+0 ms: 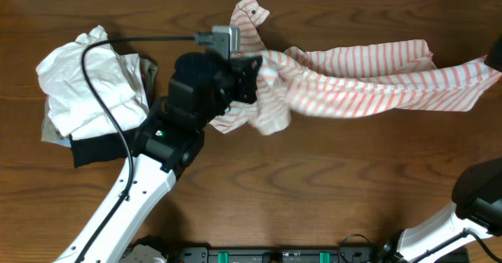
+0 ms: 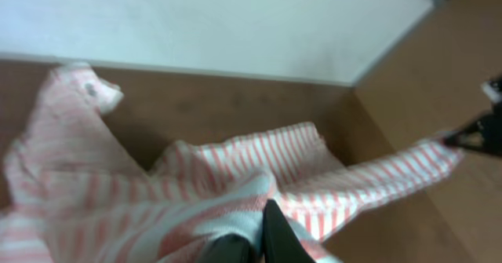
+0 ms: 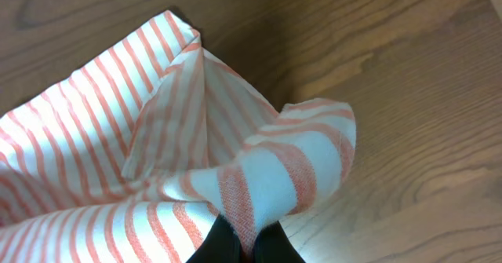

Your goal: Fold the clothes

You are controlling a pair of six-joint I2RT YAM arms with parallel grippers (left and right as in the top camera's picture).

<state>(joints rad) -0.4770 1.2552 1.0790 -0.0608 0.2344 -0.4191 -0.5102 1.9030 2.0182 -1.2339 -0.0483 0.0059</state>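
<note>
Left gripper (image 1: 249, 76) of mine is clamped on a bunched fold of the striped shirt (image 1: 369, 78). In the left wrist view the two dark fingertips (image 2: 271, 239) sit close together with cloth gathered over them. That arm comes up from the near left edge of the table (image 1: 314, 192), its white link slanting inward and its dark wrist bent over the shirt's crumpled left end. A black cable (image 1: 100, 90) loops along it.

My right gripper (image 3: 243, 243) pinches the shirt's far right end, and a striped fold curls up over the closed fingers. From overhead I see only a dark sliver of it at the right edge (image 1: 496, 52); the arm's dark elbow and white link sit in the near right corner.

The shirt stretches between the two grips along the far side of the table, partly lifted, with one flap pointing toward the back wall. A white garment (image 1: 82, 82) lies heaped on a black garment (image 1: 98, 149) at the left, apart from the shirt.
</note>
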